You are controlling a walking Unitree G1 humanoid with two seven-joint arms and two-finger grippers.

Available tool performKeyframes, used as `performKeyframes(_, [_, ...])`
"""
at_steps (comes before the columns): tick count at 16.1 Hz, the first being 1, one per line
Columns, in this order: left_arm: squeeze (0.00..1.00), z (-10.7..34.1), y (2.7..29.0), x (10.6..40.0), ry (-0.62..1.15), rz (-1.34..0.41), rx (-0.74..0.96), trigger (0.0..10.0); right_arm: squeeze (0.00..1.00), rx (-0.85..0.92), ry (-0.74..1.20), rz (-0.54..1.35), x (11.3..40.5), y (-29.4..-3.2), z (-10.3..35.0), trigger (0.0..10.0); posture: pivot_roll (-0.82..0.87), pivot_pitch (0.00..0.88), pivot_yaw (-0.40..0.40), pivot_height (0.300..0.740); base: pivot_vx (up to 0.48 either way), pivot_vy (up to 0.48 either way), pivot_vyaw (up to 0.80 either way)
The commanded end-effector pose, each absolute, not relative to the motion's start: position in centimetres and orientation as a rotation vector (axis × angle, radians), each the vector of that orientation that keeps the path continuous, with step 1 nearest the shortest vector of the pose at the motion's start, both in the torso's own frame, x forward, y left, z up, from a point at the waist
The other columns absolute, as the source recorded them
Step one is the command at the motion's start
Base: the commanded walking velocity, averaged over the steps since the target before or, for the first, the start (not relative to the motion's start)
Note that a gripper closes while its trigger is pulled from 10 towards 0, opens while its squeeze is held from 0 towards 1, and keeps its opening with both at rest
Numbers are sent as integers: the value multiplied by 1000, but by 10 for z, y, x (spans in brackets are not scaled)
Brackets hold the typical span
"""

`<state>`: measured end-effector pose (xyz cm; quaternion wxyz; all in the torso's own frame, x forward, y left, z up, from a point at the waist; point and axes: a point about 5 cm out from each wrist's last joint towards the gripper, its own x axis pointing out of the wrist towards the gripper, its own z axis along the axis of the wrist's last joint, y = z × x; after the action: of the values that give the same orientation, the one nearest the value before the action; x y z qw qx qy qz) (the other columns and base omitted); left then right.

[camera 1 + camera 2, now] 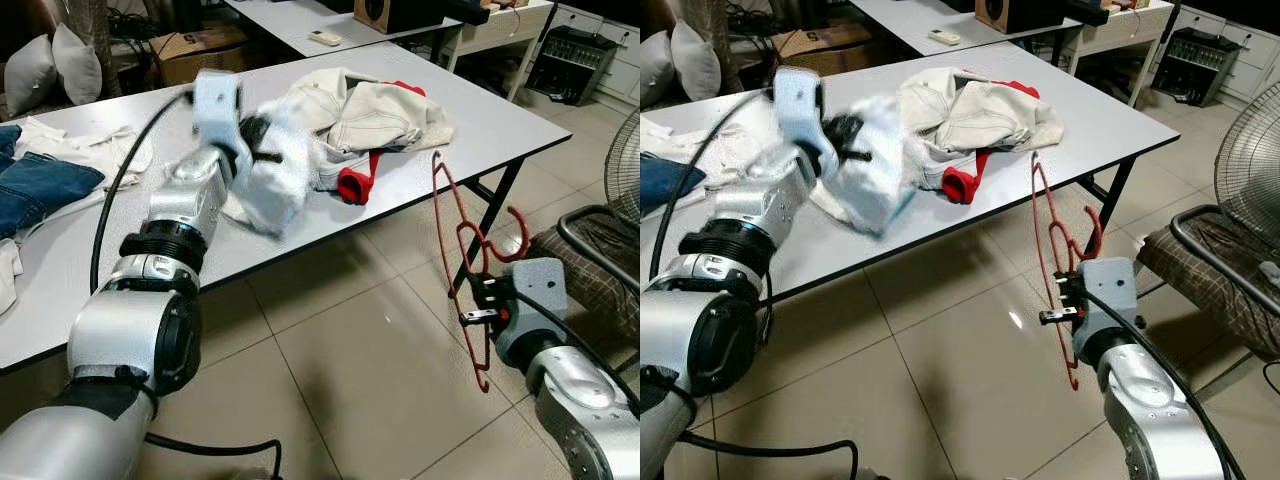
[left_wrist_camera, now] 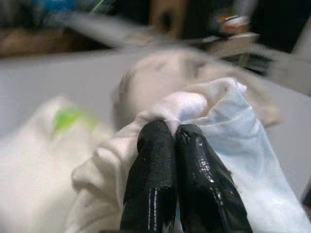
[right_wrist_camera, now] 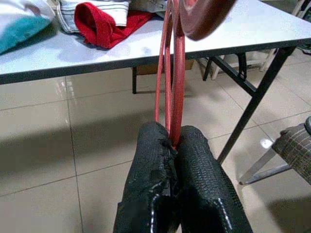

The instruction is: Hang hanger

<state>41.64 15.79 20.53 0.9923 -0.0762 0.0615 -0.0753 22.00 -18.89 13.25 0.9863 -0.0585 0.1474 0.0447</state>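
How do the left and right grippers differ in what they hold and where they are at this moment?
The left gripper is shut on a white garment, lifted above the table; the right gripper is shut on a red hanger, out over the tiled floor beside the table. The garment hangs limp and bunched; the hanger stands rigid, near upright. Both grippers pinch with fingers closed.

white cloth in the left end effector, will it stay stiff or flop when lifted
Likely floppy: the white cloth sags in folds below the left end effector pinching it. Probably light, since that small pinch carries it. It may drag over the table.
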Motion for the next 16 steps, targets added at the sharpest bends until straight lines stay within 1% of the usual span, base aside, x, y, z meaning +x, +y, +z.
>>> performKeyframes(1, [0,199,171,417,188,54,-256,3098,0,-123,284,86,221,-189,133,10000,-48,0,46,740,0,0,0])
performKeyframes(2, [251,189,175,415,228,129,-314,10000,0,-122,284,85,222,-188,133,10000,-54,0,51,740,0,0,0])
performKeyframes(3, [251,186,174,414,241,130,-359,10000,0,-121,284,85,222,-188,133,10000,-56,0,54,740,0,0,0])
performKeyframes(4, [1000,182,170,414,262,125,-384,10000,0,-121,282,85,222,-187,132,10000,-59,0,57,740,0,0,0])
performKeyframes(5, [1000,182,165,414,268,103,-388,10000,0,-119,280,79,221,-187,133,10000,-64,0,63,740,0,0,0])
performKeyframes(6, [1000,181,166,414,278,121,-407,10000,0,-117,279,68,220,-188,132,10000,-68,0,71,740,0,0,0])
performKeyframes(7, [1000,178,178,412,283,206,-408,10000,0,-115,278,63,219,-189,132,10000,-72,0,75,740,0,0,0])
performKeyframes(8, [1000,179,185,411,278,235,-401,10000,0,-114,278,62,219,-188,132,10000,-70,0,75,740,0,0,0])
performKeyframes(10, [1000,182,200,410,262,278,-394,10000,0,-111,278,61,218,-188,131,10000,-62,0,66,740,0,0,0])
performKeyframes(13, [1000,184,220,407,244,296,-380,10000,0,-110,277,71,221,-187,131,10000,-51,0,56,740,0,0,0])
performKeyframes(14, [1000,187,221,408,232,237,-360,10000,0,-111,275,78,222,-187,131,10000,-46,0,52,740,0,0,0])
performKeyframes(15, [1000,190,216,409,222,141,-326,10000,0,-112,274,82,223,-186,132,10000,-44,0,51,740,0,0,0])
performKeyframes(16, [1000,192,207,411,209,-8,-165,10000,0,-125,275,88,223,-186,132,10000,-43,0,50,740,0,0,0])
